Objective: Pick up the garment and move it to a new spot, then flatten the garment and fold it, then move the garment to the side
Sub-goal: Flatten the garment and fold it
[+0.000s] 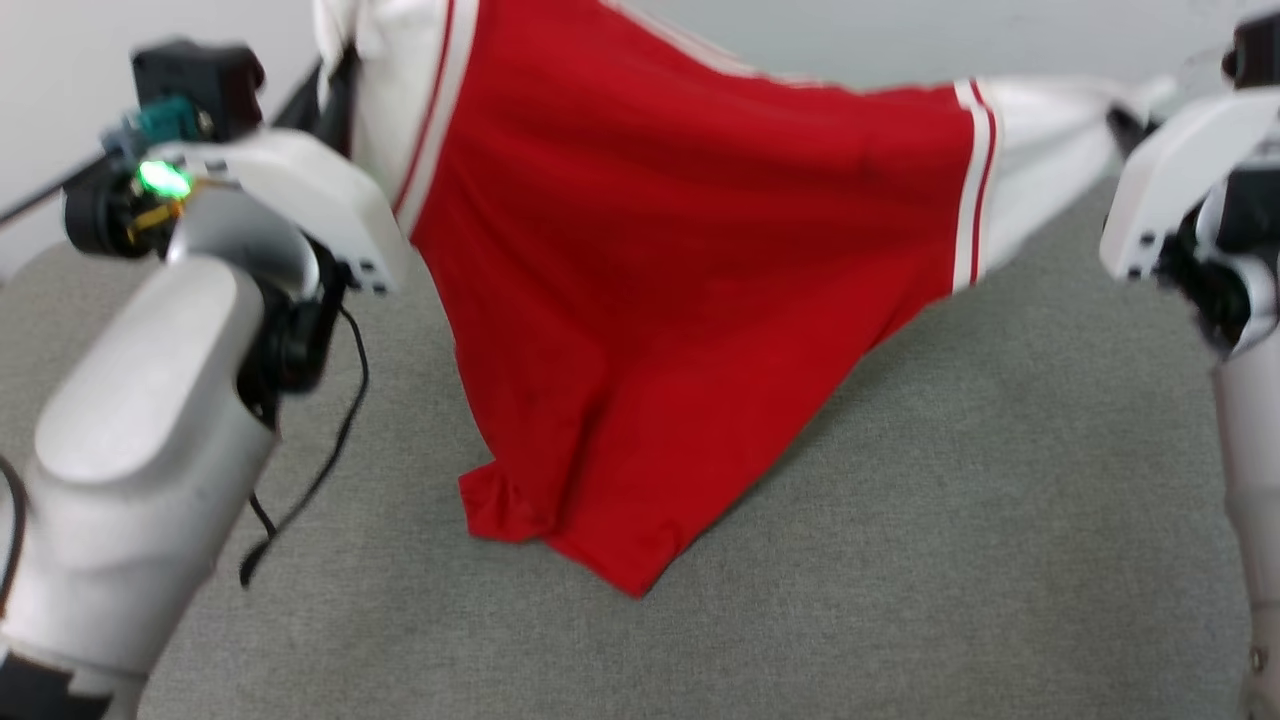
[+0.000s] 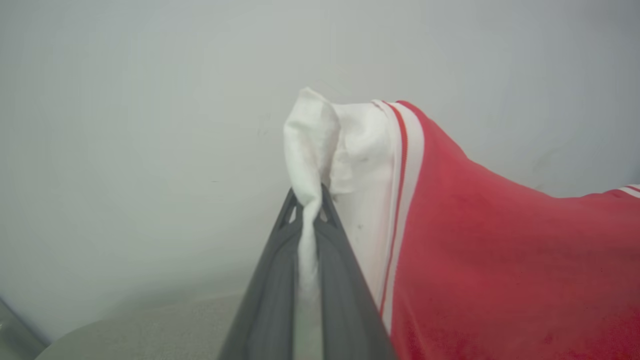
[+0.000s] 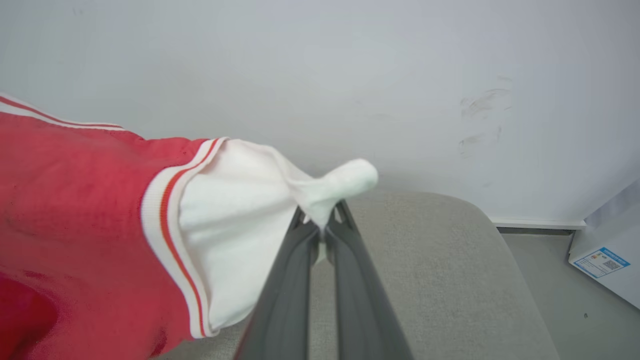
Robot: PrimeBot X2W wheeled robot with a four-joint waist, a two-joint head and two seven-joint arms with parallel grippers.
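The garment (image 1: 680,280), a red T-shirt with white sleeves and striped trim, hangs stretched between my two arms above the grey fabric table (image 1: 950,520). Its lower red corner rests on the table. My left gripper (image 2: 311,210) is shut on the bunched white sleeve (image 2: 320,145) at one end. My right gripper (image 3: 324,227) is shut on the other white sleeve (image 3: 240,215), which pokes out past the fingertips. In the head view my left arm (image 1: 150,420) stands at the left and my right arm (image 1: 1190,190) at the right edge; the fingers themselves are hidden there.
A pale wall (image 1: 900,40) runs close behind the table. A black cable (image 1: 330,440) dangles from my left arm over the table. A white box with a blue label (image 3: 600,260) stands on the floor beyond the table's rounded far corner (image 3: 480,215).
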